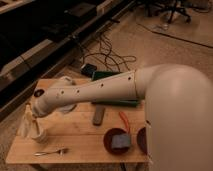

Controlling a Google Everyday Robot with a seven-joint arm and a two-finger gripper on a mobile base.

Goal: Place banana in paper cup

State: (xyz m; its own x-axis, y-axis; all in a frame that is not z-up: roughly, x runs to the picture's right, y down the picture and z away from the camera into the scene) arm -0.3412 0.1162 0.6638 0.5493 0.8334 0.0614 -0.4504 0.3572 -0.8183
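Note:
The paper cup point(39, 134), cream-white, stands at the front left of the wooden table point(80, 140). My gripper point(28, 119) is at the end of the long white arm, right above and just left of the cup, pointing down. A pale slender upright shape at the gripper's end reaches down to the cup's rim. I cannot tell whether it is the banana or part of the gripper. No banana shows lying on the table.
A metal fork point(50, 151) lies near the front edge. A flat dark grey bar point(98, 115) and an orange stick point(124, 121) lie mid-table. A dark red bowl point(109, 146) holds a grey-blue block point(120, 141). Cables run over the floor behind.

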